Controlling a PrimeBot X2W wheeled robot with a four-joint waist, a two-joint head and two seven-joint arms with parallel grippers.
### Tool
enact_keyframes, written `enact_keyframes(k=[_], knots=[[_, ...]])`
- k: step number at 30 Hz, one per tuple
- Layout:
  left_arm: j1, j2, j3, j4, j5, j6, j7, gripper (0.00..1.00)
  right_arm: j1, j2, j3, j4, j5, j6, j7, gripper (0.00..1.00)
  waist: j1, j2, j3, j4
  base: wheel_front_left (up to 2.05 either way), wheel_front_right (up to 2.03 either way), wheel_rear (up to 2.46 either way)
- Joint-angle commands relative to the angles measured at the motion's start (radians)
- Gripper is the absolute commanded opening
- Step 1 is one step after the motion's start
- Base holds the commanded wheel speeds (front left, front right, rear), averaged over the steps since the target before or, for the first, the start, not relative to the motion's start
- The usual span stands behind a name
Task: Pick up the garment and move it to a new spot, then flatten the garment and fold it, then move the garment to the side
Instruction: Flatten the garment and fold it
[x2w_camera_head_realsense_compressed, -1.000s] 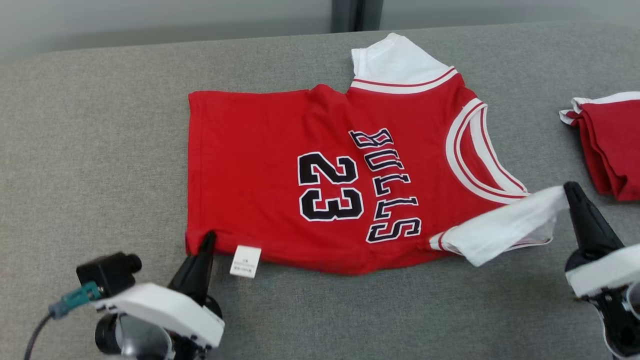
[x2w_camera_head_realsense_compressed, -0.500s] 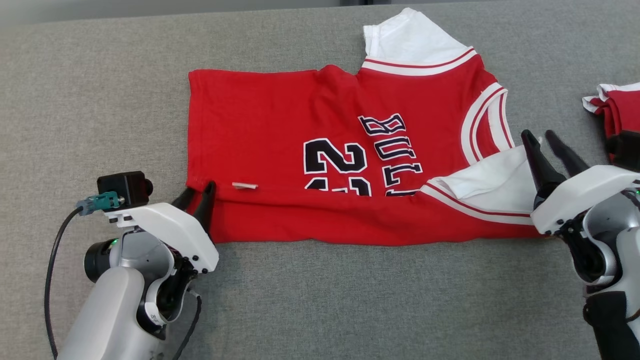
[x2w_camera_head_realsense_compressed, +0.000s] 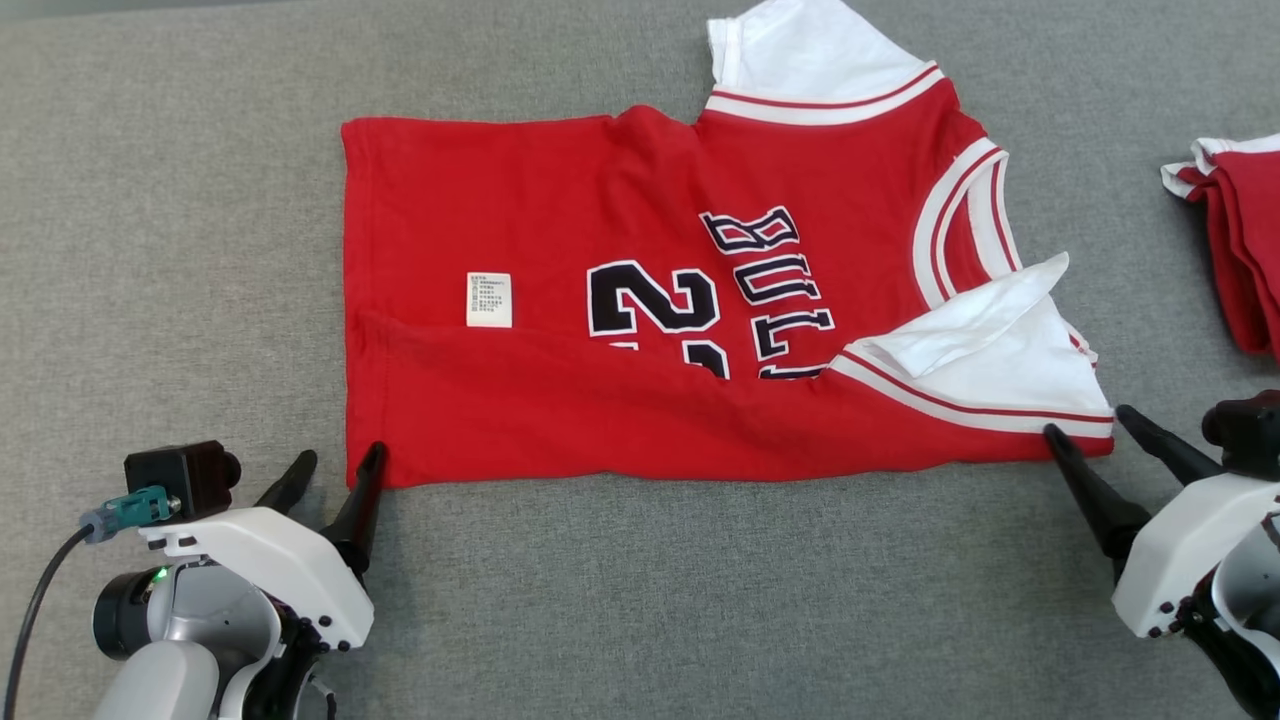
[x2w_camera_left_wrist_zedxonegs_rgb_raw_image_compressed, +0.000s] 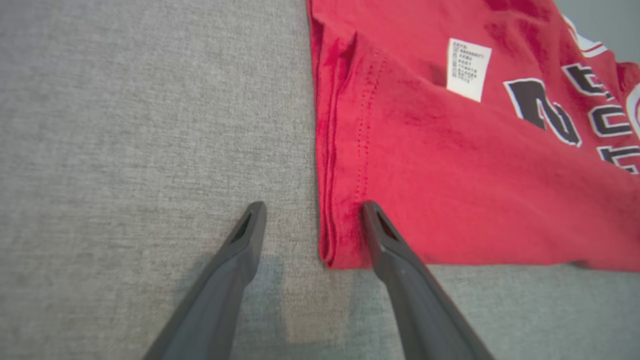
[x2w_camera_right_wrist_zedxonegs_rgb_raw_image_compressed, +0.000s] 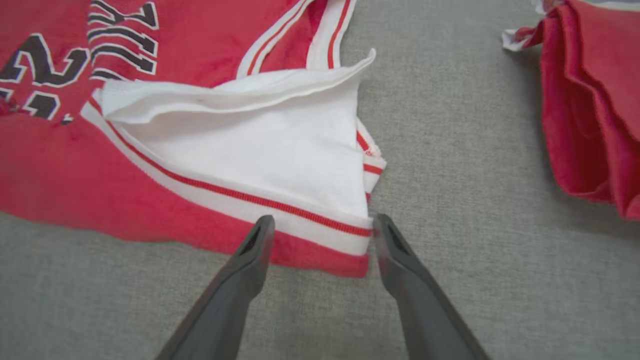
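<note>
Beneath the garment (x2w_camera_head_realsense_compressed: 500, 200) fold the number (x2w_camera_head_realsense_compressed: 655, 305) seems half hidden; left gripper (x2w_camera_head_realsense_compressed: 340, 452) and right gripper (x2w_camera_head_realsense_compressed: 1086, 420) gape.

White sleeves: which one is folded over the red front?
The near sleeve, by the right gripper; the far sleeve lies flat on the grey surface.

Jersey (x2w_camera_head_realsense_compressed: 480, 190) number (x2w_camera_head_realsense_compressed: 650, 305) half under fold, label (x2w_camera_head_realsense_compressed: 489, 299) print unreadable, neighbouring garment (x2w_camera_head_realsense_compressed: 1240, 260) cropped

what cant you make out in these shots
Head view: lower half of the number 23 on the jersey, covered by its folded-over flap.
Care label print: too small to read, head and left wrist views.
Second red garment: cut off by the head view's right edge.
Jersey's white far sleeve: cut by the top edge.
</note>
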Motion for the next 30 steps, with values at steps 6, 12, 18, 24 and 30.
enact_keyframes(k=[6,12,18,24,30], knots=[[0.019,0.002,-0.052,0.086,-0.022,-0.029,0.082,0.44,-0.018,-0.008,0.03,0.018,-0.038,0.0,0.076,1.0,0.0,0.0,0.033,-0.002,0.0,0.0,0.0],[0.002,-0.039,-0.09,0.135,-0.099,-0.113,0.124,0.0,-0.07,-0.019,0.055,0.083,0.011,0.0,0.123,0.0,0.0,0.0,0.033,0.011,0.0,0.0,0.0],[0.008,-0.018,-0.067,0.115,-0.14,-0.154,0.123,0.0,-0.091,-0.074,0.036,0.106,0.078,-0.001,0.15,0.0,0.0,0.0,-0.01,0.027,0.0,0.0,0.0],[0.107,0.061,-0.039,-0.073,-0.162,-0.156,0.155,0.0,-0.007,-0.198,0.006,0.004,0.185,-0.001,0.232,0.0,0.0,0.0,-0.05,0.029,0.0,0.0,0.0],[0.285,0.088,-0.024,-0.264,-0.182,-0.106,0.177,0.0,0.14,-0.268,-0.038,-0.098,0.277,-0.001,0.321,0.0,0.0,0.0,-0.052,0.032,0.0,0.0,0.0]])
